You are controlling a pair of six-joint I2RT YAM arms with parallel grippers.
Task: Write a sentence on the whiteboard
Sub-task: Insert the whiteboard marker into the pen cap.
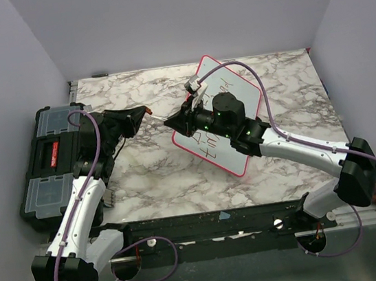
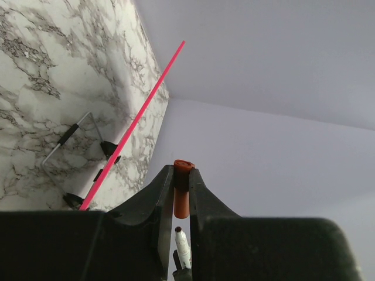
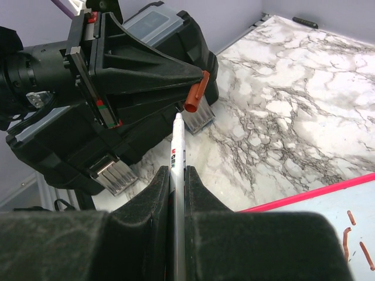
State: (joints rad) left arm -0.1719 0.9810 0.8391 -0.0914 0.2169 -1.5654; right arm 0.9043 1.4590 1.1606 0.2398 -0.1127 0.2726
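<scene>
The left gripper (image 1: 148,110) is pinching an orange-red marker cap (image 2: 182,196) between closed jaws above the middle of the marble tabletop (image 1: 151,180). The right gripper (image 1: 174,121) is clamping a white marker (image 3: 177,153) and pointing its tip just beside the cap's open end. The whiteboard (image 1: 238,91) is lying askew toward the tabletop's back right, partly under the right arm, bearing the sentence (image 1: 208,140) in reddish strokes, and a black toolbox (image 1: 48,159) is sitting at the left edge.

The left arm (image 1: 78,203) and right arm (image 1: 299,145) had white shells on their long links and black, blocky joints. A purple cable (image 1: 95,149) looped along each. Green lights (image 1: 248,132) dotted the right arm's wrist. The left pincer (image 1: 148,110) and right pincer (image 3: 177,175) were matte black wedges. The left one bore small red and green marks (image 3: 102,106).
</scene>
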